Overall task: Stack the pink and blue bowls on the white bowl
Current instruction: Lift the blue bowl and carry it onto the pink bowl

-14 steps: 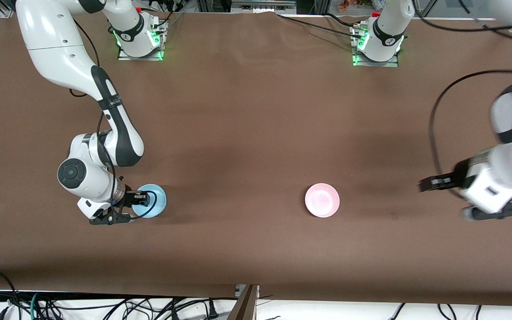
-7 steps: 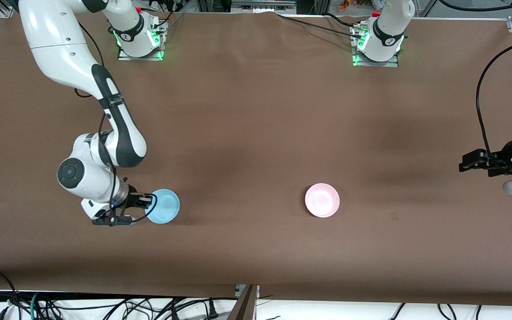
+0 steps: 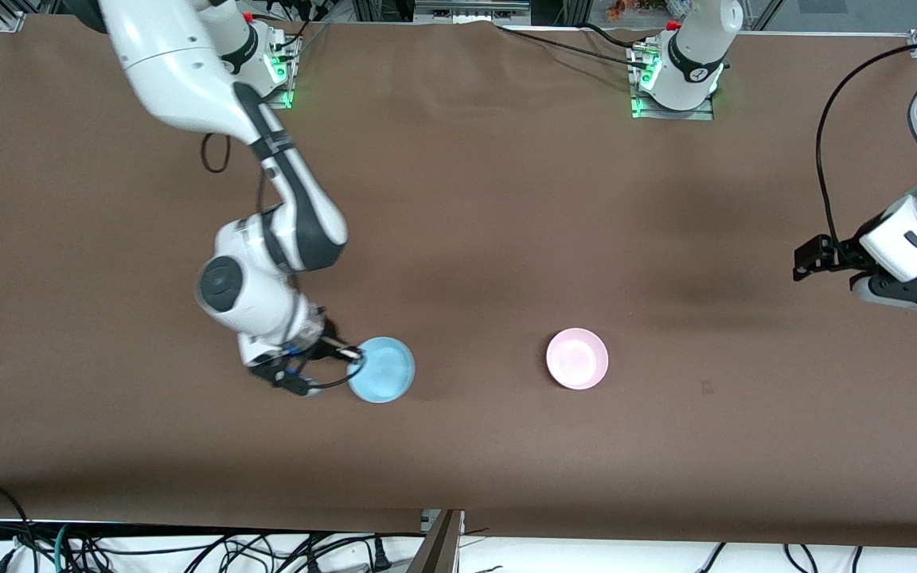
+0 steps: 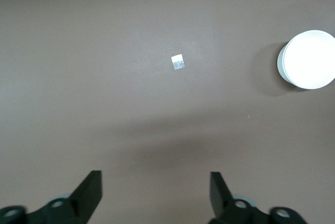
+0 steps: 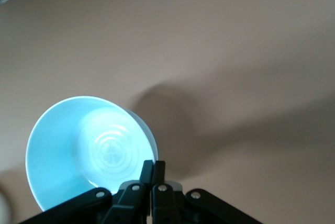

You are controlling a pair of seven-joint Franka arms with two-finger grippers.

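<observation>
The light blue bowl [image 3: 381, 369] hangs tilted a little above the table, and my right gripper [image 3: 347, 352] is shut on its rim. In the right wrist view the bowl [image 5: 89, 150] shows its inside, with the gripper [image 5: 153, 169] pinching its edge. The pale pink bowl [image 3: 577, 358] sits upright on the table, toward the left arm's end from the blue one. My left gripper [image 3: 805, 263] is open and empty in the air near the left arm's end of the table [image 3: 474, 239]. The left wrist view shows the gripper [image 4: 155, 182] and a washed-out pale bowl [image 4: 309, 59]. No separate white bowl shows in the front view.
A small pale mark [image 4: 178, 62] lies on the brown table cover. The arm bases stand along the table's edge farthest from the front camera. Cables hang below the table's near edge.
My right arm has carried the blue bowl along the table toward the pink bowl. My left arm has drawn back toward its end of the table. The pink bowl has not moved.
</observation>
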